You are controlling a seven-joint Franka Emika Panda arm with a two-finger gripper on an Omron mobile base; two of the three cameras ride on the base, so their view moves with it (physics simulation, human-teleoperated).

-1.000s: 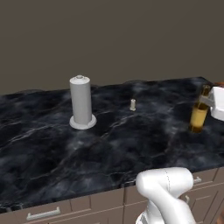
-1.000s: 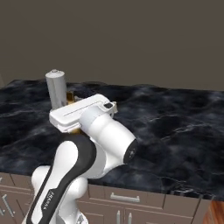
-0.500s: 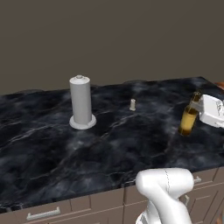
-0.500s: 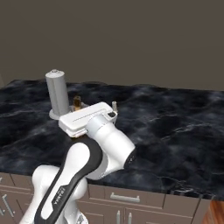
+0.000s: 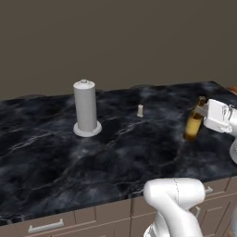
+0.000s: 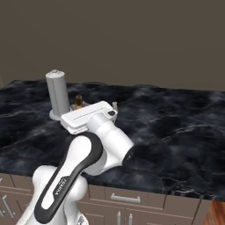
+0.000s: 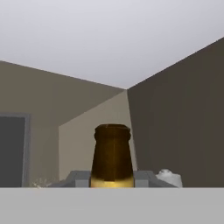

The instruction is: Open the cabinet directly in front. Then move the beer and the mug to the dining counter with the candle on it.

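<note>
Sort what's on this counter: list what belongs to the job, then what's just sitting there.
Job:
- beer, held in the gripper
- candle
- dining counter

Just there:
- tall grey cylinder on a round base

One beer bottle, amber with a long neck. One candle, a tiny cream stub. One tall grey cylinder on a round base. One dining counter of black marble. Several silver handles that I can count along its front
</note>
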